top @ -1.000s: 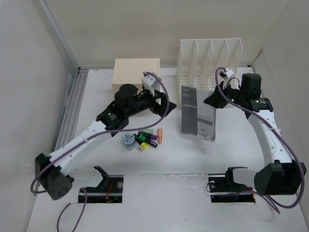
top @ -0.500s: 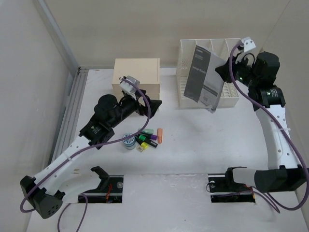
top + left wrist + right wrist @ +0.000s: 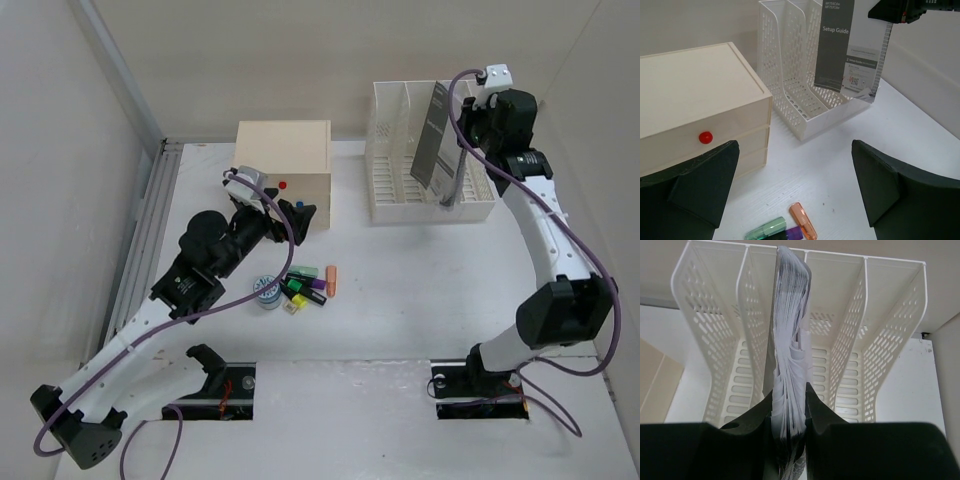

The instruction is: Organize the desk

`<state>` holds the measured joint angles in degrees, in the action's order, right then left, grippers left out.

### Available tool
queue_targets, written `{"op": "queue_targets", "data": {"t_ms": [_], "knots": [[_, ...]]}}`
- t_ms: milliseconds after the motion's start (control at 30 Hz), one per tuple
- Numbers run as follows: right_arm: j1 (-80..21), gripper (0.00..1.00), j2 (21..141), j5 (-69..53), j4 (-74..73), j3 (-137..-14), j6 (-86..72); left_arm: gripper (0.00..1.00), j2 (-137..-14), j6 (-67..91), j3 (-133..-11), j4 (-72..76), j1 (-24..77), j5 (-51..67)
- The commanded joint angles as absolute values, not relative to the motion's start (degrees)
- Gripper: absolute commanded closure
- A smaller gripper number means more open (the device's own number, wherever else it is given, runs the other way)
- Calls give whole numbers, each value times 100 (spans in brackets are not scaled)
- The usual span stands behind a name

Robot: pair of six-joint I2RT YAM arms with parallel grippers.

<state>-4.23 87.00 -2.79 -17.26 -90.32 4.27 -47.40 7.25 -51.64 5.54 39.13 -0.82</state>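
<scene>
The desk [image 3: 400, 300] is a white tabletop. My right gripper [image 3: 458, 132] is shut on a grey "Setup Guide" booklet [image 3: 437, 140], holding it upright and edge-on over the white slotted file rack [image 3: 400, 195]. In the right wrist view the booklet [image 3: 790, 335] is pinched between my right gripper [image 3: 790, 395] fingers, above a middle slot of the rack [image 3: 880, 340]. My left gripper [image 3: 297, 212] hangs open and empty in front of the beige drawer box [image 3: 283, 150]. Highlighters [image 3: 305, 283] lie on the desk below it.
A round tin [image 3: 267, 291] lies beside the highlighters. The drawer box [image 3: 690, 95] has a red knob [image 3: 705, 136]. An orange highlighter [image 3: 802, 227] and a green one [image 3: 765, 230] lie under the open left gripper [image 3: 795, 150]. Two cutouts [image 3: 215, 395] sit near the front edge; a rail [image 3: 150, 220] runs along the left.
My right arm lifted the booklet off the desk and swung it up over the rack, turning it edge-on. My left arm drew back toward the left and its jaws spread wider.
</scene>
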Motion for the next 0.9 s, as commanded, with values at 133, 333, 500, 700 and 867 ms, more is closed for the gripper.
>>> {"op": "queue_targets", "data": {"t_ms": [133, 333, 500, 700, 867], "knots": [[-562, 100, 8955, 97, -124, -9606, 527, 6, -4649, 642, -5063, 721, 3894, -281], [-677, 100, 9333, 387, 675, -9677, 580, 6, -4754, 642, -5063, 721, 3894, -396], [-791, 100, 9588, 465, 975, -9624, 299, 6, -4808, 642, -5010, 721, 3894, -448], [-992, 100, 9502, 519, 1510, -8669, -202, 6, -4860, 642, -5010, 721, 3832, -448], [-1265, 100, 9264, 1001, 2389, -7753, -149, 6, -4860, 694, -5010, 721, 3832, -448]]}}
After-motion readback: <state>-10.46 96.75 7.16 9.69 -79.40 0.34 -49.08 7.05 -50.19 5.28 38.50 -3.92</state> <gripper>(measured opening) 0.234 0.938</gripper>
